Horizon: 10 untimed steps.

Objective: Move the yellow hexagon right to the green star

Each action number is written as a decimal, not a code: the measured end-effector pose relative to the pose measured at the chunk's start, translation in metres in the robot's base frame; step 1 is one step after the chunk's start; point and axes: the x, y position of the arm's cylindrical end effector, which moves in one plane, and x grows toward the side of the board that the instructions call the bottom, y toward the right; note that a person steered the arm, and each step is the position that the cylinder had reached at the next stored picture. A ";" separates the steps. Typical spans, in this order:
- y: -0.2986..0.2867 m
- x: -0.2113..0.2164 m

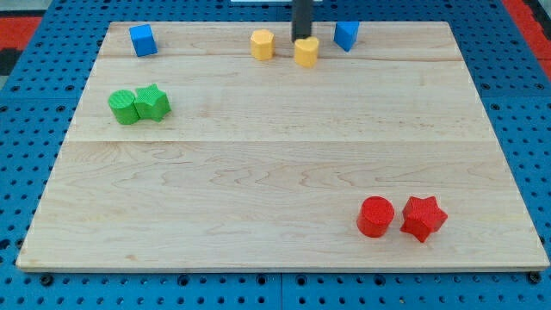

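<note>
Yellow hexagon was the block your task turned on, so scan with me from the frame's left to its right. In the upper left corner of the wooden board (284,164) you would have found a blue cube (142,40), well apart from everything else. Below it, at left centre, a green cylinder (123,107) sat touching the green star (152,102), the star on the cylinder's right; that open right flank is where the hexagon had to finish, by my reading.

Along the top edge near the middle you had two yellow blocks. The left one (262,44) looked more faceted, the right one (306,52) rounder, and I took the left one for the yellow hexagon, though the shapes were small and hard to call. My tip (302,39) stood just behind the right block at its upper edge, touching or nearly so; being a bare rod, it gripped nothing and could only shove. From there, a push would have driven the block down the frame, so you probably still needed to work round to the hexagon's right side.

Further right sat a second blue block (346,35), and in the lower right a red cylinder (375,216) beside a red star (424,217).
</note>
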 end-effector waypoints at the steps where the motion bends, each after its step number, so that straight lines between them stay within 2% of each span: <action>1: -0.011 0.016; 2: -0.024 -0.004; 4: -0.114 -0.019; 5: -0.110 -0.033; 6: -0.140 -0.057; 7: -0.177 -0.040; 8: -0.104 -0.020; 9: -0.090 0.019; 10: -0.092 0.032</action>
